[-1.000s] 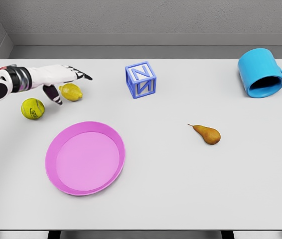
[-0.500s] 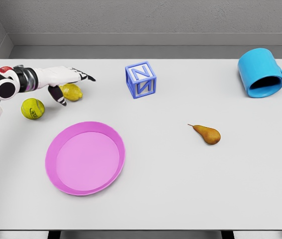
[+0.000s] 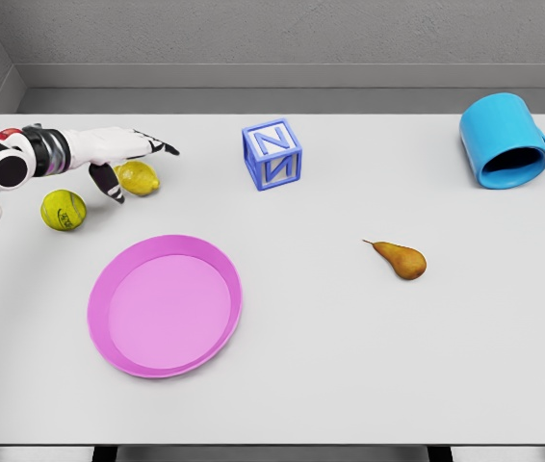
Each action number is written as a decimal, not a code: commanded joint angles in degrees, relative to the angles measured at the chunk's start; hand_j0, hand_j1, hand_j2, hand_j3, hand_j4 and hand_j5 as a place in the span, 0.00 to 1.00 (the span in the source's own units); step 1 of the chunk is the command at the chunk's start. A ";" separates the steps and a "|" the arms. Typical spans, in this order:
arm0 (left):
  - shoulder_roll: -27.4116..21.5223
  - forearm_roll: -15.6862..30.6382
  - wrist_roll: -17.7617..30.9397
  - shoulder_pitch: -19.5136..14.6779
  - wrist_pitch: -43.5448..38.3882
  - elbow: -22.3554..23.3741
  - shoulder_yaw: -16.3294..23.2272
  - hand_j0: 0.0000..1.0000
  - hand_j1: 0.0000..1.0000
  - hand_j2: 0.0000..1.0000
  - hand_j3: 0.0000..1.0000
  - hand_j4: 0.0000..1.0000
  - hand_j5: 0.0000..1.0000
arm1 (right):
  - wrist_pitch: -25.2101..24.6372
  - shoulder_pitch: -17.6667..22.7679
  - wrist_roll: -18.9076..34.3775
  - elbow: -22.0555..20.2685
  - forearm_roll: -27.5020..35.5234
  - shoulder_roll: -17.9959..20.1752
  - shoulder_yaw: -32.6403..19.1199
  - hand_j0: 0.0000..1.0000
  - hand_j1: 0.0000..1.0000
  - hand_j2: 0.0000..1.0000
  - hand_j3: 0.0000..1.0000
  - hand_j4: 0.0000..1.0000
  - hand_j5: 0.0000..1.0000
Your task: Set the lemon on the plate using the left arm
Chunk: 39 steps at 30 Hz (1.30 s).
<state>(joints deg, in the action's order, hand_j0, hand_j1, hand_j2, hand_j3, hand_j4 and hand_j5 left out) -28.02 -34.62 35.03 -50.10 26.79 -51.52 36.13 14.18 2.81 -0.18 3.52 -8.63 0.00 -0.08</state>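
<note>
Hovering over yellow lemon (image 3: 140,178) — left hand (image 3: 109,154), fingers (image 3: 162,147) spread.

Bright even light, faint shadows, sharp render

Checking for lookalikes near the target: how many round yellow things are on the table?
2. The lemon lies at the far left, partly under the left hand. The tennis ball sits just left and nearer. The hand may hide something small.

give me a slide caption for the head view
Left hand, fingers open, hovers at the lemon beside a tennis ball, with the pink plate waiting nearer the camera.
</note>
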 commanded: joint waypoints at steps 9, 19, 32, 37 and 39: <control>0.60 0.17 -0.03 0.00 -0.43 0.36 -0.01 1.00 1.00 1.00 1.00 1.00 1.00 | 0.06 0.00 0.01 0.00 0.01 0.00 -0.01 1.00 1.00 1.00 1.00 1.00 1.00; 0.77 -0.36 -0.03 -0.09 -0.34 1.24 0.08 1.00 1.00 1.00 1.00 1.00 1.00 | -0.03 0.00 0.01 0.00 0.01 0.00 -0.01 1.00 1.00 1.00 1.00 1.00 1.00; 1.12 -0.45 -0.03 -0.09 -0.43 1.24 -0.18 1.00 1.00 1.00 1.00 1.00 1.00 | -0.03 0.00 0.01 0.00 0.01 0.00 -0.01 1.00 1.00 1.00 1.00 1.00 1.00; 1.21 -0.63 -0.03 -0.62 -0.51 2.21 -0.10 1.00 1.00 1.00 1.00 1.00 1.00 | -0.03 0.00 0.01 0.00 0.01 0.00 -0.01 1.00 1.00 1.00 1.00 1.00 1.00; 1.21 -0.63 -0.03 -0.62 -0.60 2.39 -0.10 1.00 1.00 1.00 1.00 1.00 1.00 | -0.03 0.00 0.01 0.00 0.01 0.00 -0.01 1.00 1.00 1.00 1.00 1.00 1.00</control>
<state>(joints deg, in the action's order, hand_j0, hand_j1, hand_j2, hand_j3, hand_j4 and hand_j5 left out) -26.80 -35.45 35.03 -50.71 26.37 -49.40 36.12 14.17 2.81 -0.18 3.52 -8.63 0.00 -0.08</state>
